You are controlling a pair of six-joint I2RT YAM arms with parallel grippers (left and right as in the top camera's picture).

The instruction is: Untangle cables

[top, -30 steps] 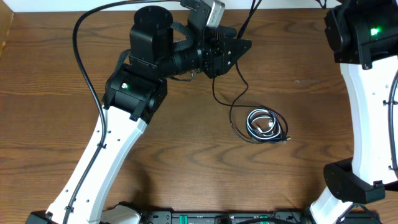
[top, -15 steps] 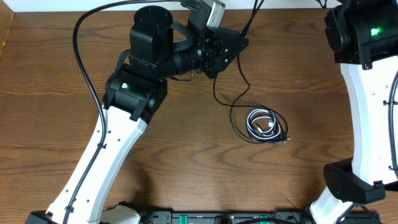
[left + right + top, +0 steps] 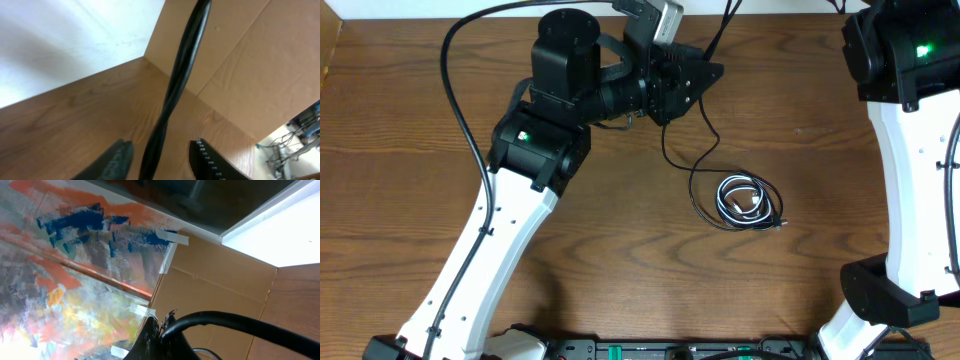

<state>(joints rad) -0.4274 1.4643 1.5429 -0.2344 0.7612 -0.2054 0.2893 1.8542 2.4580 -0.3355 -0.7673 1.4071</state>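
A small bunch of cables [image 3: 748, 200] lies on the wooden table [image 3: 620, 260], right of centre: a coiled white cable [image 3: 733, 196] ringed by black loops. From it, black cable strands [image 3: 711, 148] run up to my left gripper [image 3: 712, 73] near the back edge and on past the top of the overhead view. In the left wrist view the twisted black strands [image 3: 175, 90] pass between the parted fingers [image 3: 118, 160] of my left gripper [image 3: 161, 156], which is open. My right gripper [image 3: 161, 328] is shut, and a black cable [image 3: 235, 322] comes out at its tips.
The left arm [image 3: 520, 200] reaches diagonally across the table's left half. The right arm [image 3: 905, 150] stands along the right edge. A thick black robot cord [image 3: 455, 110] arcs at the left. Cardboard closes off the left edge.
The left jaws narrowed around the black strands. The bunch of cables and the right arm have not moved.
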